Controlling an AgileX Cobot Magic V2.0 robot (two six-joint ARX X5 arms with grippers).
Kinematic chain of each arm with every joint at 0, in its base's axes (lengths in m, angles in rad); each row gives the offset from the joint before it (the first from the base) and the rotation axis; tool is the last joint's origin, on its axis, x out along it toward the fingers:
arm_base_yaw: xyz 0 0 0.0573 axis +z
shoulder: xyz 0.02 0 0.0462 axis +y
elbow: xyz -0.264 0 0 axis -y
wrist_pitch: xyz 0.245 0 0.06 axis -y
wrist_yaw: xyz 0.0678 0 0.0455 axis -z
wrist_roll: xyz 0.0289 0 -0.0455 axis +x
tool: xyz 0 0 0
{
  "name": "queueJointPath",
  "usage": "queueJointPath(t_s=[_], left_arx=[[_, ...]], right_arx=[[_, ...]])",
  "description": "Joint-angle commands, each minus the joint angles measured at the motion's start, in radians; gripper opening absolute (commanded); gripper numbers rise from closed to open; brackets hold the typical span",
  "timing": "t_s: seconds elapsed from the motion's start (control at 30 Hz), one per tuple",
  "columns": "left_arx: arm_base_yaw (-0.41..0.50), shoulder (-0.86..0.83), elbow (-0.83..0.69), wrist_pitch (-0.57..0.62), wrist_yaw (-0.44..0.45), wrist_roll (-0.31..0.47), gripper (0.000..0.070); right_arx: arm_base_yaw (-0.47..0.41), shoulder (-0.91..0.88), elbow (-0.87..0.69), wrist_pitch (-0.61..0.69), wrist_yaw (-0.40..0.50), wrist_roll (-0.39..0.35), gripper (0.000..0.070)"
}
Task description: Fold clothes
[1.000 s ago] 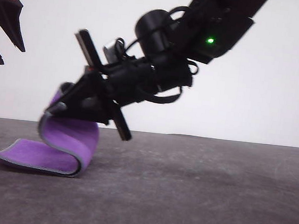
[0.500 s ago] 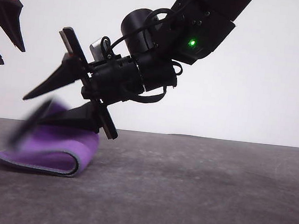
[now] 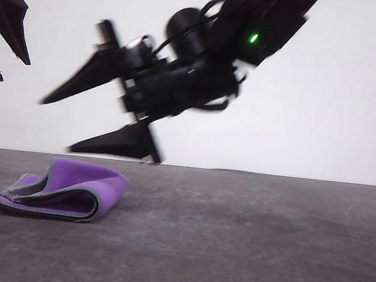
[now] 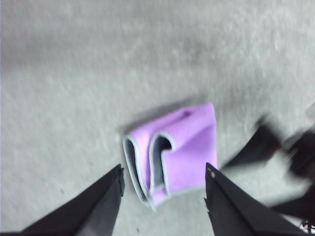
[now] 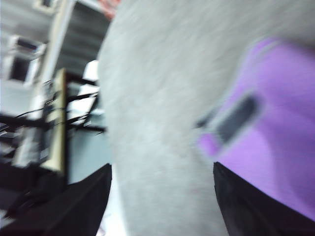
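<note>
- In the front view the folded cloth [image 3: 61, 192] lies on the grey tabletop [image 3: 245, 241] at the lower left of the frame, below the right gripper [image 3: 65, 125], whose jaws are spread wide and hold nothing; the lower jaw hangs just above the cloth, apart from it.
- The left gripper [image 3: 0, 40] sits at the upper left edge of the front view, well above the cloth, jaws apart and bare.
- In the left wrist view the cloth [image 4: 172, 152] lies between the two released jaws of the left gripper [image 4: 165, 189], on the tabletop [image 4: 74, 73] and not touched by them.
- In the front view the cloth's long axis runs left to right across the frame, its rounded fold at the right end and its loose edges at the left.
- It looks thick and soft, bright purple outside, dark grey within the fold, with a pale grey stitched edge; the layers sit loosely, not flat.
- In the blurred right wrist view the purple cloth [image 5: 275, 137] fills the right side.
</note>
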Motion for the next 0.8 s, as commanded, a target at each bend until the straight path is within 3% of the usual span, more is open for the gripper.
queueJointPath(t_s=[0.0,0.17,0.3,0.4,0.53,0.77], left_arx=[[0.000,0.018,0.019,-0.013,0.002,0.002,0.0326],[0.000,0.013,0.019,-0.027,0.001,0.003,0.0326],[0.000,0.010,0.019,-0.023,0.001,0.003,0.0326],[0.000,0.010,0.019,-0.020,-0.012,0.003,0.0326],[0.000,0.010,0.019,-0.002,-0.105,-0.021,0.0344],[-0.005,0.010,0.019,0.020,-0.137,-0.036,0.0364]], right_arx=[[-0.032,-0.044,0.033,-0.125,0.065,-0.183,0.0420],[-0.136,-0.219,0.034,-0.486,0.396,-0.452,0.0419],[-0.212,-0.355,0.034,-0.640,0.606,-0.542,0.0419],[-0.262,-0.428,0.034,-0.681,0.670,-0.568,0.0419],[-0.329,-0.504,0.034,-0.721,0.794,-0.589,0.0419],[-0.419,-0.539,0.034,-0.771,0.803,-0.611,0.0419]])
